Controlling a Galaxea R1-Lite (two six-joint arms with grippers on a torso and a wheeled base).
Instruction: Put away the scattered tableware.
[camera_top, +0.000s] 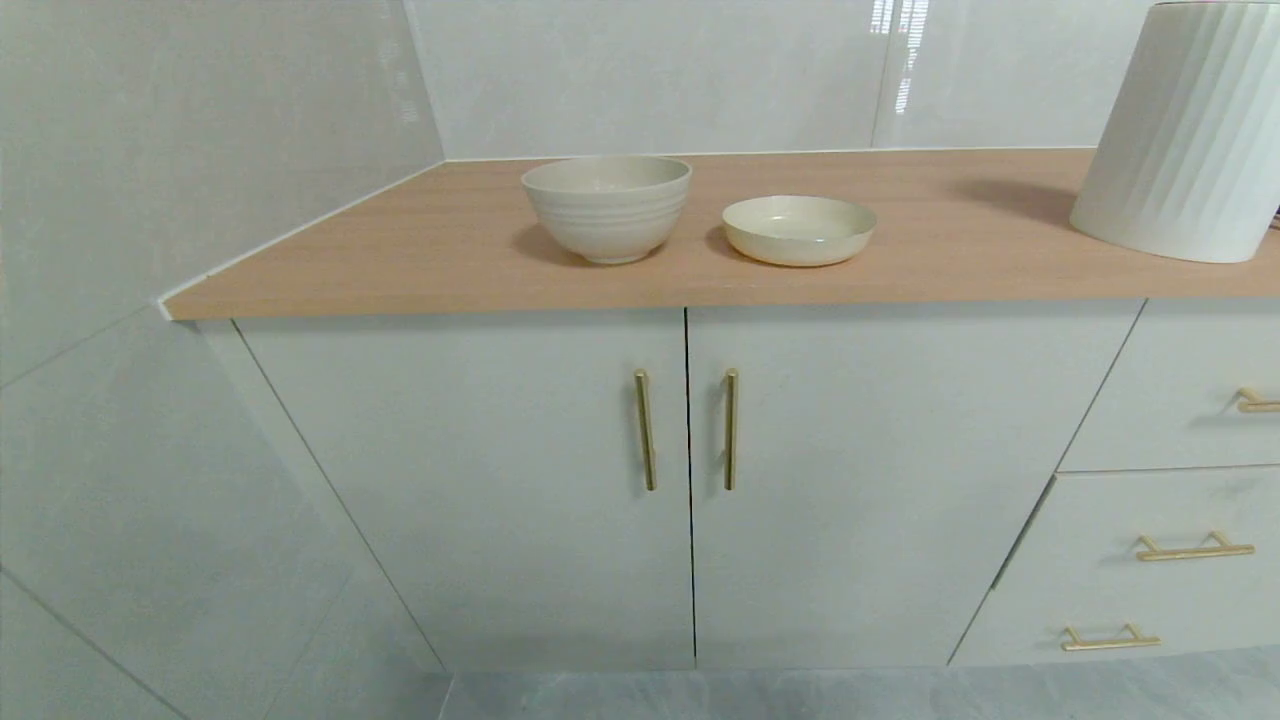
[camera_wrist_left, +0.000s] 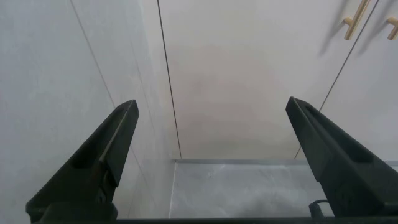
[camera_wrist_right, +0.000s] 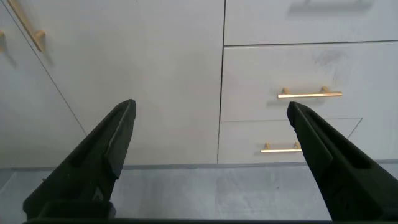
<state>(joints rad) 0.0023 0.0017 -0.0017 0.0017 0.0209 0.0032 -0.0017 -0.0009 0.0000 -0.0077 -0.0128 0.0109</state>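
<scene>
Bowl (camera_top: 607, 207) left of dish (camera_top: 799, 229), both on counter (camera_top: 420, 250); canister (camera_top: 1185, 130) far right.

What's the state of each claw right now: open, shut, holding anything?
Left claw: open, holding nothing.
Right claw: open, holding nothing.

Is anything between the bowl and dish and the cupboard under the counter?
Yes. The left door and right door are both shut, directly below the bowl and dish on the counter. One would likely need opening first.
</scene>
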